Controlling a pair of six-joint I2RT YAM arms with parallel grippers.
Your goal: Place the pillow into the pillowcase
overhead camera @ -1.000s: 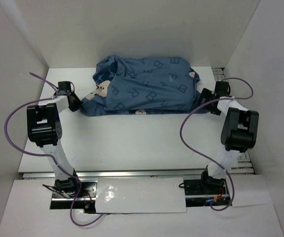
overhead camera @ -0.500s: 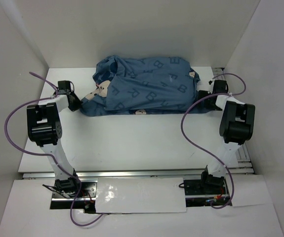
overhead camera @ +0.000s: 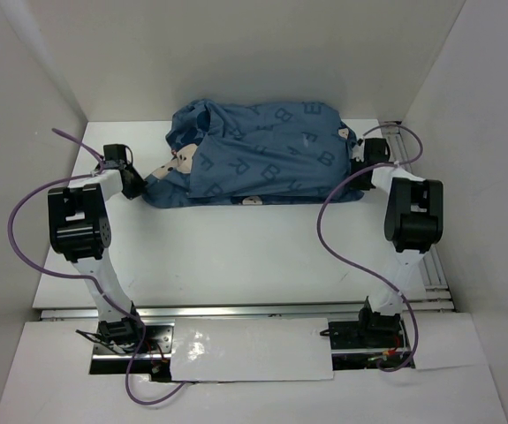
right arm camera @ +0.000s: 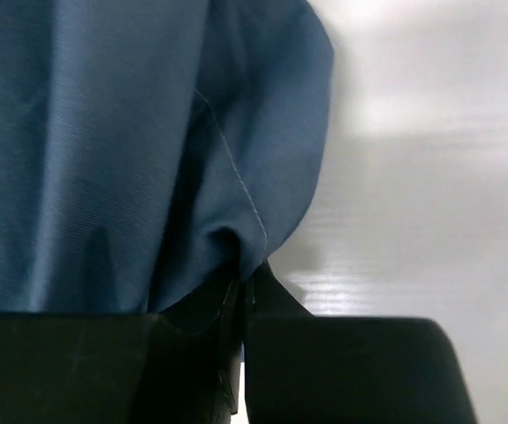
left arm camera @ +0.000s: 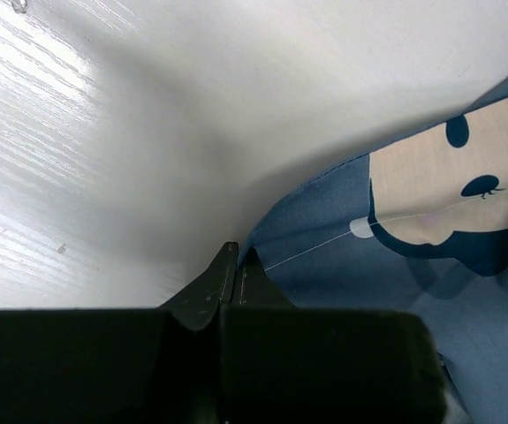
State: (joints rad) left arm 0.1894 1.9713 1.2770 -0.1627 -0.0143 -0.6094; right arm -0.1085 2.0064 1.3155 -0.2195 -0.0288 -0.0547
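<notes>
Your left fingers (left arm camera: 208,287) are closed on the hem of the pillowcase (overhead camera: 262,155) — your right fingers (right arm camera: 276,299) are pinched shut on a fold at its other end. The pillowcase lies bulging at the far side of the table (overhead camera: 236,252).

I see my left gripper (left arm camera: 237,258) with jaws pressed together, the pillowcase (left arm camera: 395,291) hem pinched at their tips, my right gripper (right arm camera: 246,281) likewise closed, cloth bunched just above its jaws, left arm (overhead camera: 79,223) and right arm (overhead camera: 413,216) elbow-bent, wrists turned inward.
</notes>
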